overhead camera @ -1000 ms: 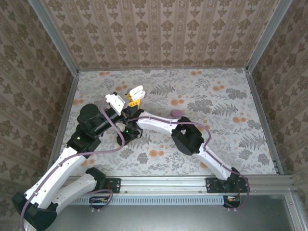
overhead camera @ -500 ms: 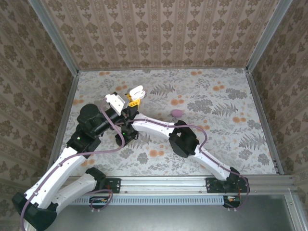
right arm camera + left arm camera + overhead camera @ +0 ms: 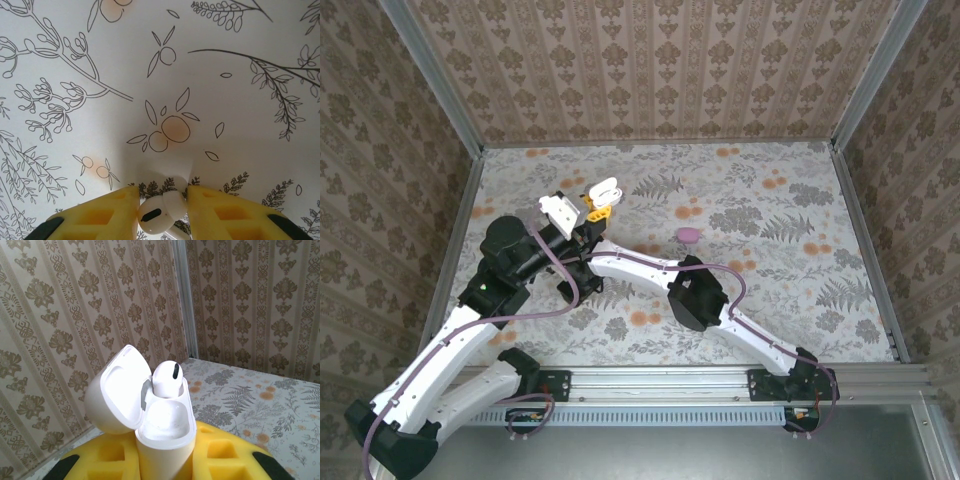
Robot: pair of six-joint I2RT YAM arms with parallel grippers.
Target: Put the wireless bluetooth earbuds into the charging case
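case [image 3: 167, 440] clenched in l gripper [image 3: 165, 460], 1st bud [image 3: 166, 377] seated; 2nd bud [image 3: 156, 214] pinched by r gripper [image 3: 162, 196], to be lifted slow, kept square.

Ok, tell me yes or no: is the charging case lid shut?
No; the lid stands hinged open at the left of the charging case, and one earbud sits upright in it.

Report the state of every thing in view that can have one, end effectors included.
charging case: upright, lid open, one socket filled, the other empty.
seated earbud: sitting in the charging case.
loose earbud: out of the charging case, pinched between yellow fingers over the table.
left end effector: shut on the charging case.
right end effector: shut on the loose earbud.
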